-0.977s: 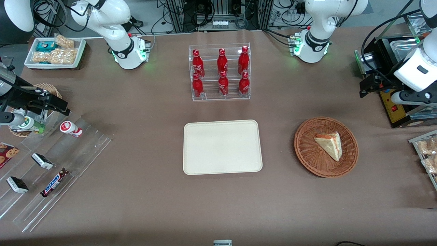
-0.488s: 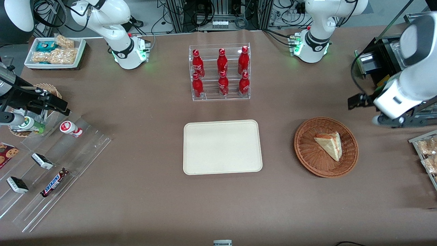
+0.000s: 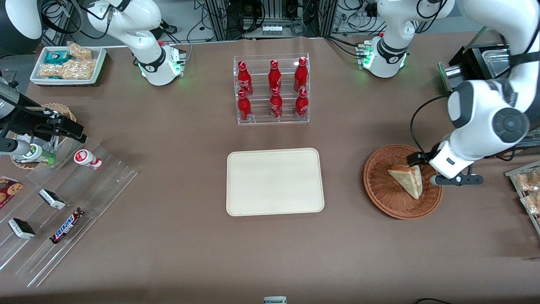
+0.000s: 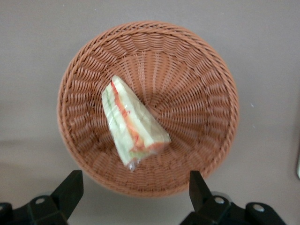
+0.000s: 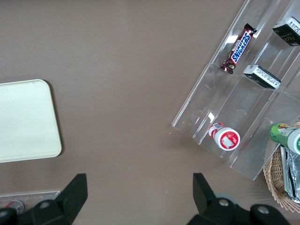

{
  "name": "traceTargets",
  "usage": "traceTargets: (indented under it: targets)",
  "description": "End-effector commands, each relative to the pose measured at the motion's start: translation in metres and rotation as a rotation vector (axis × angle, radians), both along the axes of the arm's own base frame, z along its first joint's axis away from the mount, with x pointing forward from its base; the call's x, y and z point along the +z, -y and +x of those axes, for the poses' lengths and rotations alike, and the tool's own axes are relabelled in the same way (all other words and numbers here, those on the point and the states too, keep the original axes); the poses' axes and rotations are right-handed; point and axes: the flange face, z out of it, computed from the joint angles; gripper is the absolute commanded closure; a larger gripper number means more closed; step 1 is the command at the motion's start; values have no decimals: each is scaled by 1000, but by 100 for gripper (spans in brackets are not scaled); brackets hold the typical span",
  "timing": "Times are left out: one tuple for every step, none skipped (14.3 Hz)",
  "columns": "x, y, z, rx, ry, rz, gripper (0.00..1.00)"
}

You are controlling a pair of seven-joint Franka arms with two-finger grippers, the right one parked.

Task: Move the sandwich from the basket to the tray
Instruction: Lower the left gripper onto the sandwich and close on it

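The sandwich (image 3: 407, 180), a pale bread wedge with red, orange and green layers, lies in the reddish-brown wicker basket (image 3: 379, 185). My left arm's gripper (image 3: 454, 180) hangs above the basket's rim, on the side toward the working arm's end of the table. In the left wrist view the gripper (image 4: 133, 187) is open, its black fingers (image 4: 70, 190) spread wide over the rim and holding nothing. That view looks straight down on the sandwich (image 4: 133, 124) in the basket (image 4: 187, 93). The cream tray (image 3: 274, 181) lies flat beside the basket, toward the parked arm's end.
A clear rack of red cola bottles (image 3: 272, 89) stands farther from the front camera than the tray. A black appliance (image 3: 476, 71) and a tray of snack packets (image 3: 527, 190) sit at the working arm's end. Clear tiered shelves with snacks (image 3: 63, 202) lie at the parked arm's end.
My left arm has swung from beside the black appliance toward the front camera and inward, bringing the gripper over the basket's rim. The sandwich, basket and tray have not moved.
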Motion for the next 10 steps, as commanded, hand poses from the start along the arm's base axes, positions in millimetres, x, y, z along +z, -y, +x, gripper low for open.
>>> traceTargets:
  targets:
    - [-23, -12, -10, 146, 37, 12, 0]
    - [-27, -12, -9, 228, 38, 16, 0]
    - [-31, -12, -8, 312, 43, 21, 0]
    - [-32, -12, -6, 396, 55, 23, 0]
    - [-38, -12, -4, 520, 60, 29, 0]
    - [-42, -12, -1, 644, 80, 28, 0]
    - [-48, -12, 0, 735, 89, 30, 0]
    - [-53, -12, 0, 789, 82, 36, 0]
    - [-60, -12, 1, 809, 77, 40, 0]
    - [-65, -12, 1, 813, 74, 41, 0]
